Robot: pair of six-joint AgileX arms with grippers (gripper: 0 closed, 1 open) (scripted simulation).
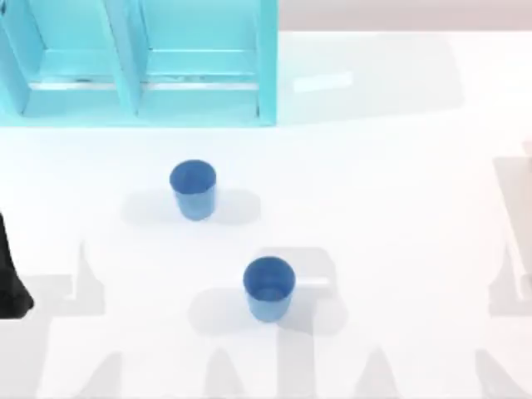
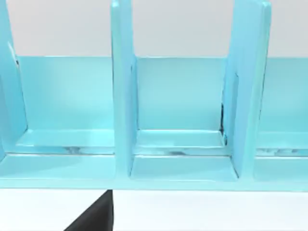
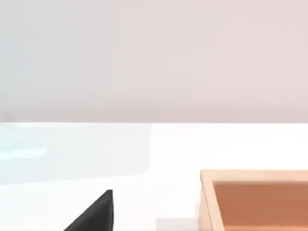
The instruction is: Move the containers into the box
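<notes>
Two blue cups stand upright on the white surface (image 1: 399,166), well apart. One cup (image 1: 193,188) sits in front of the turquoise shelf rack (image 1: 137,58), the other cup (image 1: 268,287) farther out from it. An orange-brown box (image 3: 260,199) is cut off at the edge. Whether either claw is wide or narrow, I cannot tell

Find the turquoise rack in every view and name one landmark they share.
Top view: the rack stands at the far left corner of the table.
Left wrist view: the rack is seen close up, with its dividers upright.
Right wrist view: the camera faces a box on the table.
Shared landmark: the white table, in all three.
</notes>
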